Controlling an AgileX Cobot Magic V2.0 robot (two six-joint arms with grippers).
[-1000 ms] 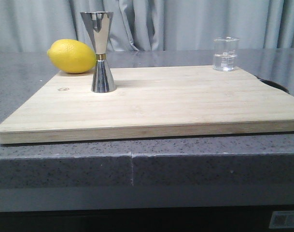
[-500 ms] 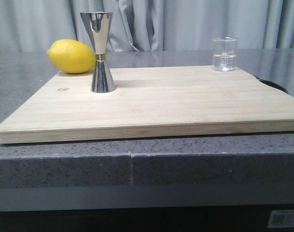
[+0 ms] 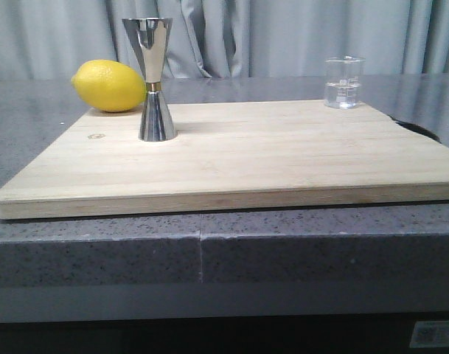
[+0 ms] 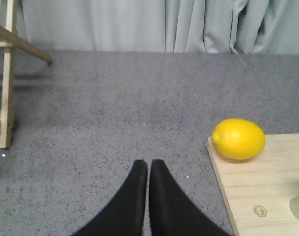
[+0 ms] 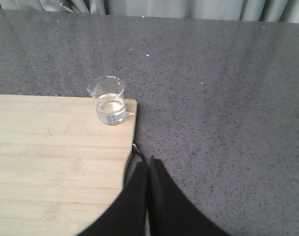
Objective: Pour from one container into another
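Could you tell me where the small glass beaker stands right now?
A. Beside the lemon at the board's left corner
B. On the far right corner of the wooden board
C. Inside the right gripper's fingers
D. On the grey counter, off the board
B: the beaker stands upright on the far right corner of the cutting board, well apart from the lemon and the jigger, and the right gripper is shut and short of it.

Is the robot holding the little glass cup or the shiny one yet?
Neither. Both grippers, left and right, are shut on nothing; the beaker and jigger stand untouched.
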